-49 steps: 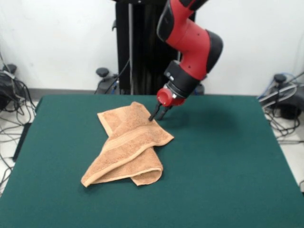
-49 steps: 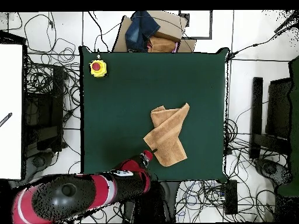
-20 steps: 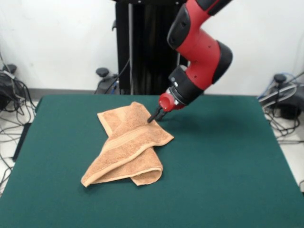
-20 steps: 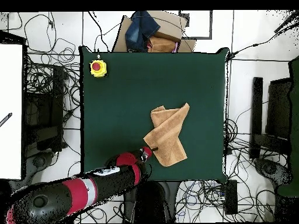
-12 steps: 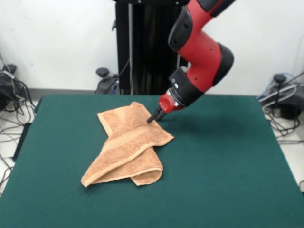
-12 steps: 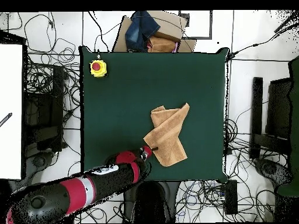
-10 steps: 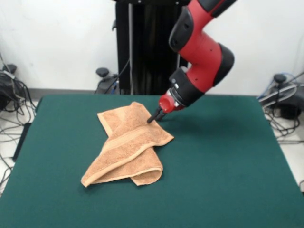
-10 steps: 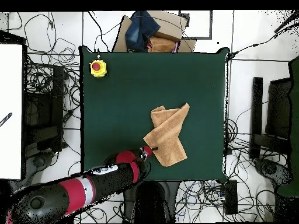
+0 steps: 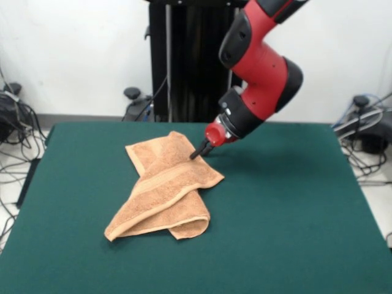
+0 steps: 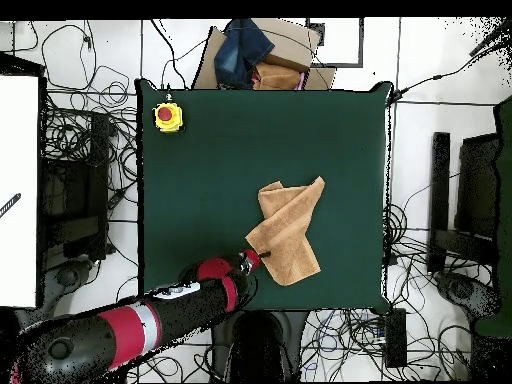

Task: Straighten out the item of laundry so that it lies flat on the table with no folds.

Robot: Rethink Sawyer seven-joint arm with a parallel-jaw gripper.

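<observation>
The item of laundry, an orange-tan towel point(image 9: 164, 191), lies crumpled and folded over itself left of the middle of the green table point(image 9: 294, 214). A paler band runs across its top layer. My gripper point(image 9: 195, 154) reaches down at a slant from the red arm, and its tip touches the towel's far right edge. Seen from overhead, the towel point(image 10: 288, 236) lies right of the table's point(image 10: 200, 180) middle, and the gripper point(image 10: 262, 258) meets its lower left corner. The gripper is open.
A yellow box with a red button point(image 10: 168, 116) sits at one table corner. Cardboard and blue cloth point(image 10: 258, 55) lie past the table's upper edge in the overhead view. Cables point(image 9: 15, 141) cover the floor around the table.
The arm's upper body has swung sideways and the wrist has turned, while the gripper tip stayed at the same towel edge. The towel has not moved.
</observation>
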